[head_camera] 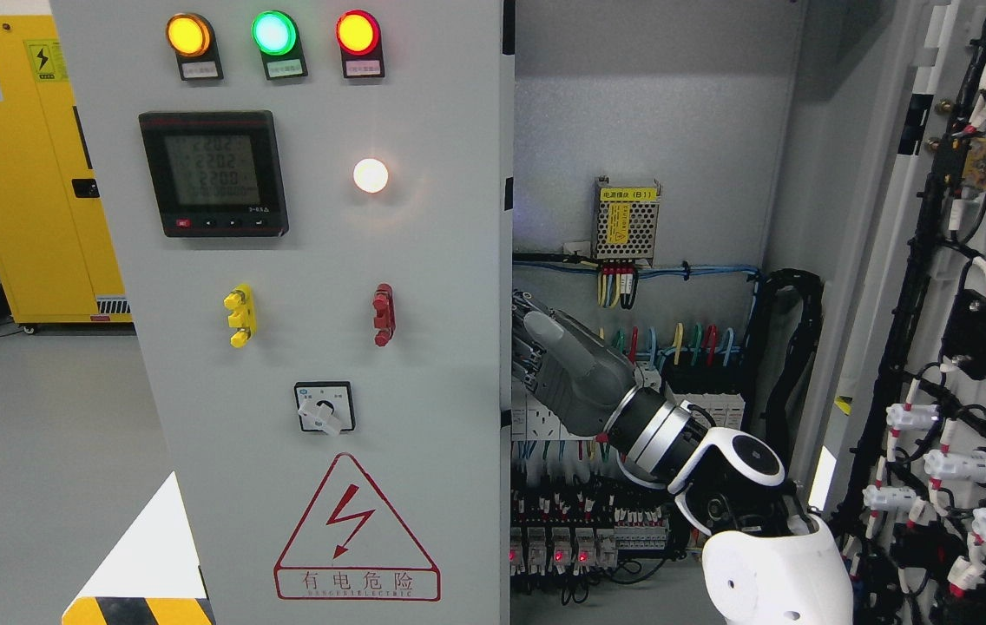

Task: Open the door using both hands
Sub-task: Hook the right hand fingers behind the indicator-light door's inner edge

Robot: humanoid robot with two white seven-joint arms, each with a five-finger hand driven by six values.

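Right arm (753, 512): white shell at the bottom edge, nearest the camera, rising up and leftward through a silver-ringed wrist to the hand.

Right hand (558, 369): grey, reaching into the cabinet opening, its fingers (528, 325) set against the right edge of the left door. The fingertips are hidden behind that edge, so whether they are curled round it or merely pressed to it cannot be told.

Items left of the hand, running left to right:
- Yellow cabinet (24, 174), far left and well apart, in the background, with warning labels.
- Striped corner (141, 573), white with yellow and black bands, low left at the bottom edge.
- Left door (302, 260), grey panel, its right edge touching the hand. Its face is towards the camera.
- On the door, above the hand: amber lamp (189, 35), green lamp (274, 33), red lamp (358, 32), all lit; digital meter (213, 174); white lamp (371, 175), lit.
- On the door, level with the hand: yellow handle (240, 315), red handle (384, 314).
- On the door, below the hand: rotary switch (325, 408); red triangle warning sign (358, 529).

Items behind and above the hand:
- Power supply (627, 221), perforated case with yellow label, on the cabinet back wall, with coloured wires below it.
- Terminal rows (571, 529), below the hand, some with small red lights.

Items right of the hand:
- Right door (953, 347), swung wide open, its inner face showing black wiring and white connectors, well apart from the hand.
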